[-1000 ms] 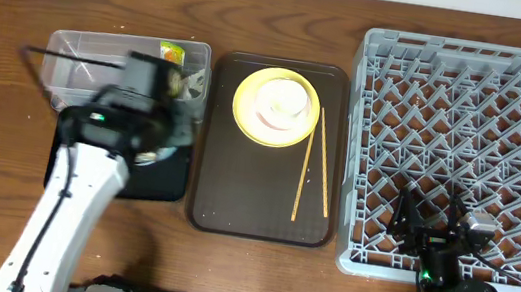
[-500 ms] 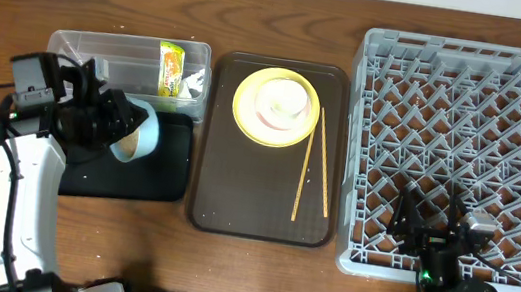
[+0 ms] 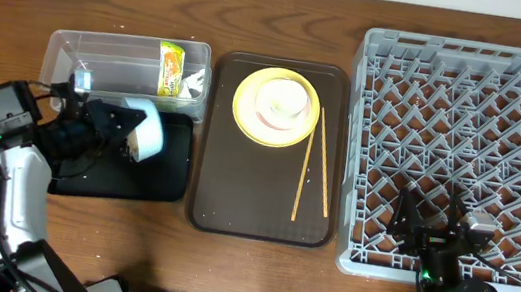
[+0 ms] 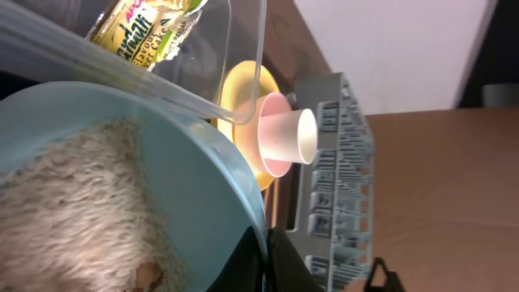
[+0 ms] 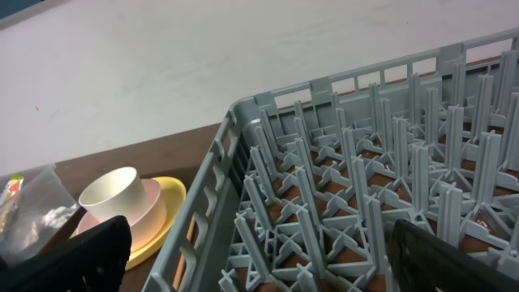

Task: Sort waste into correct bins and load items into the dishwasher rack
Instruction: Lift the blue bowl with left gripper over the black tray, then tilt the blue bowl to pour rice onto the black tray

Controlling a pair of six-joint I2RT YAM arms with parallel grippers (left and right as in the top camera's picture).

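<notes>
The left tool was clamped on the rim of the light blue bowl, which hung tipped on its side over the black tray with rice grains inside. Emptying it well probably called for tilting the mouth further down, within the tray's edges and short of the clear tub. The right tool sat with its fingers apart at the rack.
</notes>
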